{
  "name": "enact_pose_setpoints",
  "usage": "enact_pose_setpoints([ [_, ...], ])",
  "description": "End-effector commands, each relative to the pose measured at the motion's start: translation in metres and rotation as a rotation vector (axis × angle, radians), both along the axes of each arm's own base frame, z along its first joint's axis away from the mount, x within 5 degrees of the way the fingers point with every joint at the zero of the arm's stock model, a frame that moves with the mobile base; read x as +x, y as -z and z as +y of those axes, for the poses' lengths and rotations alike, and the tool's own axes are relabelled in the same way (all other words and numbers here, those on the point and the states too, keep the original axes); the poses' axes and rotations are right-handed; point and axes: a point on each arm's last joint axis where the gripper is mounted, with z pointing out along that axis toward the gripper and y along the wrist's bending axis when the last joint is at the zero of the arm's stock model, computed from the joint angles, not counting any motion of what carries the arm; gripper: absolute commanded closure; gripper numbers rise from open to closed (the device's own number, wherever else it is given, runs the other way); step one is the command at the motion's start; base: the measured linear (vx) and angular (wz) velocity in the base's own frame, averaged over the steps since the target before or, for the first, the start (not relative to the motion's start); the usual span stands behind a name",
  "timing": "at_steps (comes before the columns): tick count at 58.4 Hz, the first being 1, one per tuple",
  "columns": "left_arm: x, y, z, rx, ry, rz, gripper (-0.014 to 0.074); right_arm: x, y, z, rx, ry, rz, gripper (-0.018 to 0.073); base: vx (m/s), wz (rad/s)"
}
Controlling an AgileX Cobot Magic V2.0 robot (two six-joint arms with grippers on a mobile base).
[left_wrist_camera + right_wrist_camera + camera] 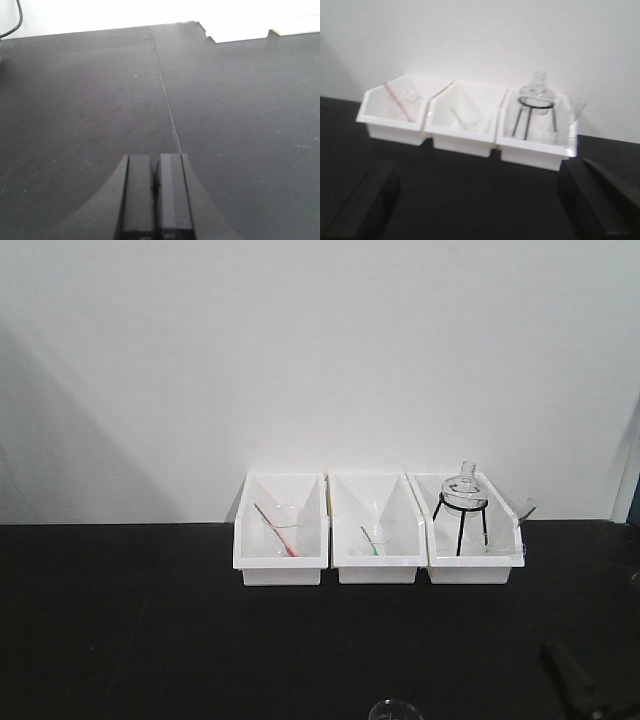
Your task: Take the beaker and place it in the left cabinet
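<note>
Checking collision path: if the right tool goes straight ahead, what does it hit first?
Likely the middle white bin, front wall, holding the green-rod beaker; bare black table before it. Depth unclear.

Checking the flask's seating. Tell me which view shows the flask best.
Exterior front-facing: the flask sits sharp on its tripod. Right wrist shows it blurred; left wrist shows mostly dark tabletop.
</note>
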Motion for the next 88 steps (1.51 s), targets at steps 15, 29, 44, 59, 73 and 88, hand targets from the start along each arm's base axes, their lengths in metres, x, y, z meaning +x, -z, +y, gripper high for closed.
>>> enact_pose_setpoints([
  [15, 0.001, -0.011, -0.001, -0.016, 0.011, -0.095, 0.0593, 0.028, 0.060, 0.020, 0.153, -0.241, 0.011, -0.0060, 0.00, 0.00],
  [29, 0.001, -0.011, -0.001, -0.016, 0.011, -0.095, 0.0593, 0.049, 0.092, 0.032, 0.127, -0.401, 0.121, -0.0052, 0.00, 0.00],
  [44, 0.001, -0.011, -0.001, -0.016, 0.011, -0.095, 0.0593, 0.072, 0.102, 0.041, 0.121, -0.524, 0.126, -0.0039, 0.00, 0.00],
  [59, 0.001, -0.011, -0.001, -0.016, 0.011, -0.095, 0.0593, 0.090, 0.103, 0.045, 0.106, -0.602, 0.100, -0.0034, 0.00, 0.00],
  [73, 0.001, -0.011, -0.001, -0.016, 0.011, -0.095, 0.0593, 0.102, 0.105, 0.058, 0.129, -0.669, 0.107, -0.0034, 0.00, 0.00],
  [88, 0.001, -0.011, -0.001, -0.016, 0.011, -0.095, 0.0593, 0.115, 0.110, 0.089, 0.143, -0.695, 0.086, -0.0034, 0.00, 0.00],
])
